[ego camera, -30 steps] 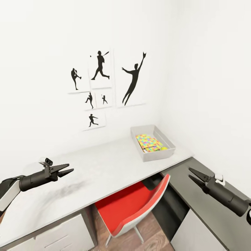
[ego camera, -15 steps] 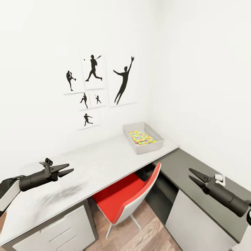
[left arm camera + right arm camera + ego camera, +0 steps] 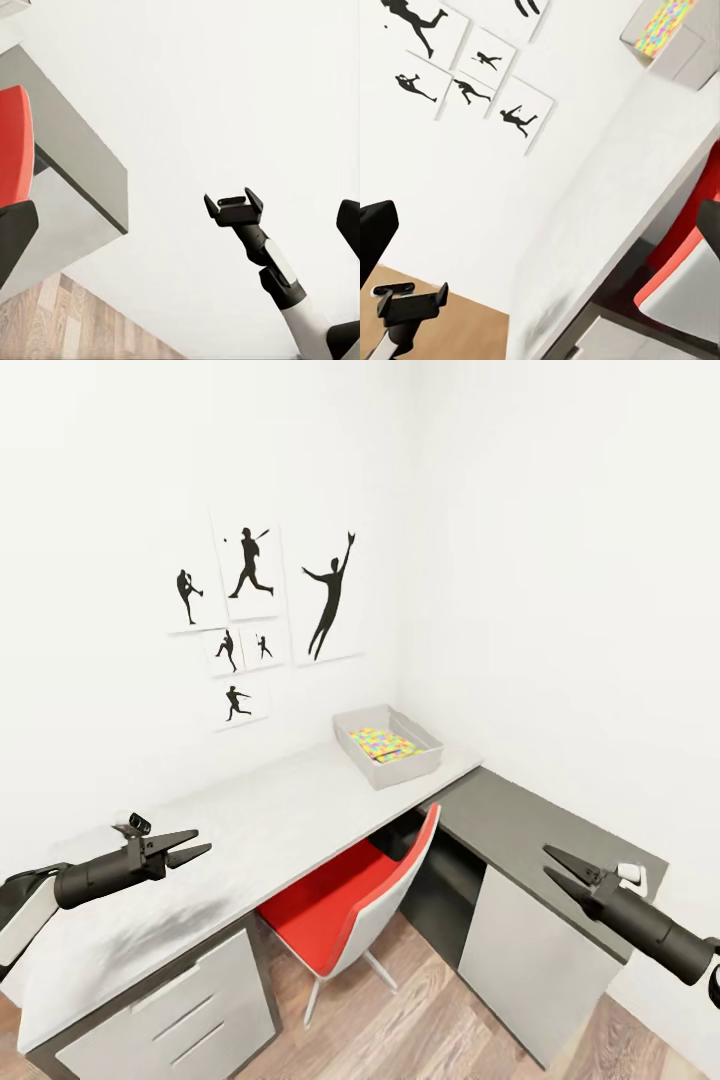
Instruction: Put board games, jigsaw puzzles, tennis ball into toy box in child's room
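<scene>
Looking across the head view from the left, I see my left claw (image 3: 196, 844) hanging over the near end of the long pale grey-white table (image 3: 260, 830), its two black fingers slightly spread and holding nothing. Below that end of the table sits a white drawer unit (image 3: 170, 1015). On the white wall above hang several white panels with black silhouettes of ball players (image 3: 255, 615). A red-seated chair with a white shell back (image 3: 350, 905) is tucked partly under the table's middle, standing on wood-plank flooring (image 3: 420, 1030).

Farther right, at the far end of the table near the room's corner, rests the shallow light-grey tray-like toy box (image 3: 388, 745). Inside it lies a flat multicoloured jigsaw puzzle sheet (image 3: 383, 743) in yellow, pink, blue and green; I cannot tell what else lies in the box. The right wrist view catches the same toy box (image 3: 675, 45) with the puzzle (image 3: 662, 24) in it, at the table's far end.

Just right of the table runs a lower dark-grey cabinet with a white front panel (image 3: 520, 840), meeting the table at the corner. My right claw (image 3: 552, 866) hovers over the near end of that cabinet, its fingers parted a little and empty. Both claws are well apart from the toy box.
</scene>
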You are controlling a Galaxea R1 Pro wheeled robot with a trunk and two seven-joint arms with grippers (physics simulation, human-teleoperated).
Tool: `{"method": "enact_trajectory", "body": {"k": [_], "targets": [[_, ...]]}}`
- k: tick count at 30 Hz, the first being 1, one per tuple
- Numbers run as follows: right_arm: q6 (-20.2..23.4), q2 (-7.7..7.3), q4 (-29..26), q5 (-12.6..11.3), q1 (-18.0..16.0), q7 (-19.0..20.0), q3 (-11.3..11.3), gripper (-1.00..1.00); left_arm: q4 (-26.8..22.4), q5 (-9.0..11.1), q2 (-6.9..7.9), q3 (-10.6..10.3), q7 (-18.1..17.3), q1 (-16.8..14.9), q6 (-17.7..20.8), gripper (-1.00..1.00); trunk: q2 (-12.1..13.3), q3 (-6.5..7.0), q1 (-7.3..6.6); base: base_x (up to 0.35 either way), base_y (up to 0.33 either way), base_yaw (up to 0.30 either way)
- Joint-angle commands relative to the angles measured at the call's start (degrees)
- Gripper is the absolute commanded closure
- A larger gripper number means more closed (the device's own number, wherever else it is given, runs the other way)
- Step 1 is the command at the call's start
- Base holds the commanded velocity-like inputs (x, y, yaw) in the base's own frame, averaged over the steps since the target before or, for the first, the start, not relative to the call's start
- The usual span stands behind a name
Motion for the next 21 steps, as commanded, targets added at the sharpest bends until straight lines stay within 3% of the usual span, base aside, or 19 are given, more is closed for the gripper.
{"method": "enact_trajectory", "body": {"k": [1,21], "targets": [[0.4,0.00,0.0,-0.3,-0.1,0.0,0.0,-1.00,0.0,0.4,0.07,-0.2,0.0,0.0,0.5,-1.00,-0.1,-0.07,0.02,-0.212,0.221,-0.226],[0.4,0.00,0.8,-0.3,-0.1,0.0,0.0,-1.00,0.0,0.4,0.06,-0.2,0.0,0.0,0.5,-1.00,-0.1,1.16,0.02,-0.165,0.210,-0.226]]}}
